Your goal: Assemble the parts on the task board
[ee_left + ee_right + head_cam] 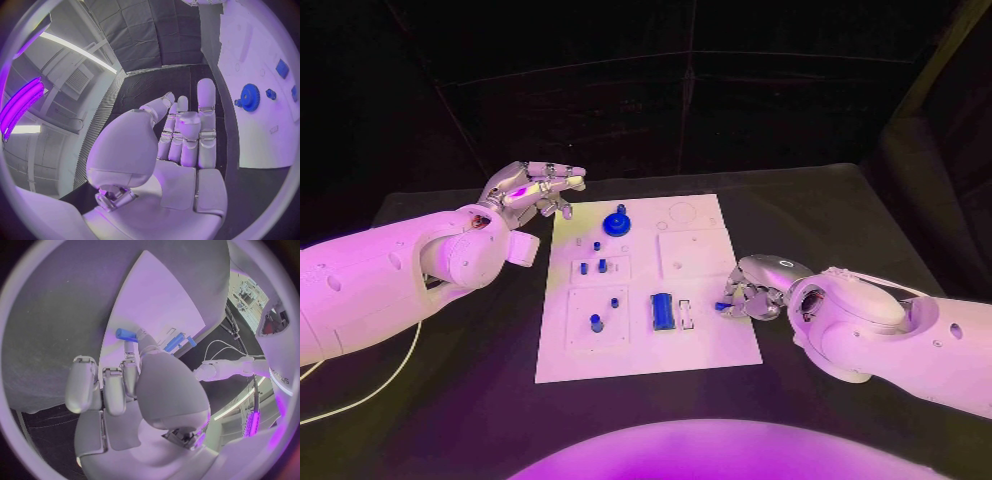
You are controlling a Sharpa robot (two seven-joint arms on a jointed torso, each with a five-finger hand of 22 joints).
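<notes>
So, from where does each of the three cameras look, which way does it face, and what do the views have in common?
Head view: from the robot's head, down at the task board on the black table; both white arms, left hand and right hand.
Left wrist view: behind the left hand, facing along its raised fingers towards the board's edge.
Right wrist view: behind the right hand, which pinches a small blue part over the board.
Shared: the blue gear appears in the head and left wrist views.

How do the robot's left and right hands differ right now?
The left hand is raised beside the board's far left corner, fingers extended, holding nothing. The right hand is raised over the board's right edge, fingers curled, pinching a small blue part. Both are silver hands on white arms.
</notes>
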